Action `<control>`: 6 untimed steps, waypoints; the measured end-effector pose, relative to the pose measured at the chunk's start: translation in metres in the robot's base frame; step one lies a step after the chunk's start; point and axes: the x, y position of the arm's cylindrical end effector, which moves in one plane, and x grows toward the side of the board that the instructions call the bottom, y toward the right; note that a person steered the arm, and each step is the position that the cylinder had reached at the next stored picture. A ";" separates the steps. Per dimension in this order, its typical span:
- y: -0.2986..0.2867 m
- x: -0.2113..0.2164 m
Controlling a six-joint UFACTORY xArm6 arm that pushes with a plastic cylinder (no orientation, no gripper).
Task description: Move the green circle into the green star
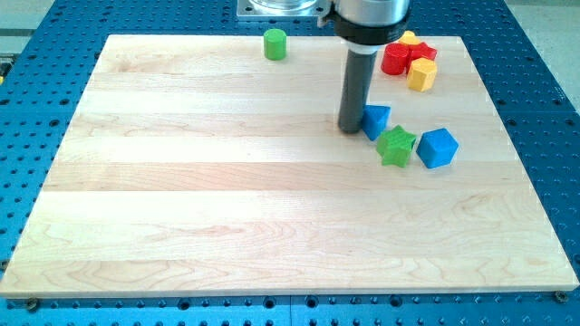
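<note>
While my tip (351,129) sits low on the bench (227,181), it is right up against the left side of a small blue block (376,119), touching it or very nearly. No fingers on this rig, just the bare rod. The green star (396,146) lies just below and right of that block, with a blue cube (438,148) just beside it on the view's right. The green circle (275,43) stands well apart, near the view's top edge, left of the rod. Top right, a red block (396,60), a yellow block (421,74) and more red and yellow behind them huddle together.
</note>
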 end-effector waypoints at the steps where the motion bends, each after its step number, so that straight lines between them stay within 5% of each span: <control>1: 0.045 -0.008; 2: 0.059 -0.030; 4: 0.072 0.005; 6: -0.109 -0.054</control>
